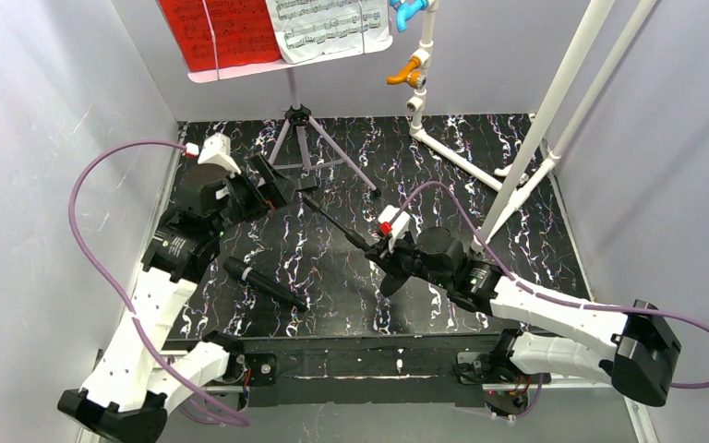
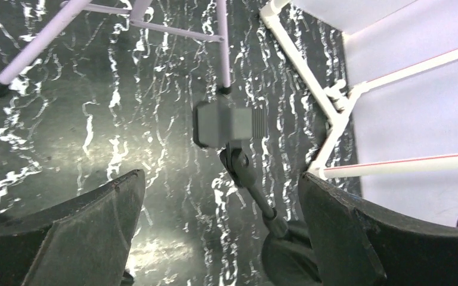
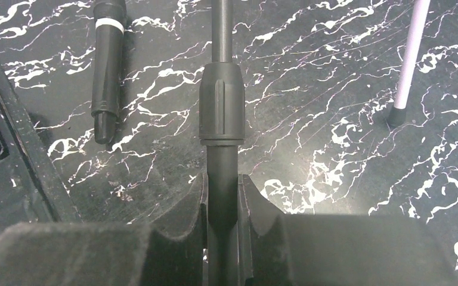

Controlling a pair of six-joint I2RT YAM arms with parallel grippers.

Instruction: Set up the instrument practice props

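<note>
Right gripper (image 3: 222, 199): jaws closed on the pole of the microphone stand (image 3: 221, 107), which slants over the table (image 1: 332, 277) centre toward the far left. Left gripper (image 2: 220, 179): jaws spread wide, holding nothing, facing the stand's clip (image 2: 229, 125). Microphone (image 1: 263, 283): lying flat, near left. Music stand (image 1: 309, 138): upright, far centre, carrying red page (image 1: 222, 32) and white page (image 1: 332, 28)

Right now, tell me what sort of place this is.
Probably a walled robot test booth, not a real music room: plain grey walls box in a black marbled tabletop, and a lilac music stand shares it with a white pipe frame.
</note>
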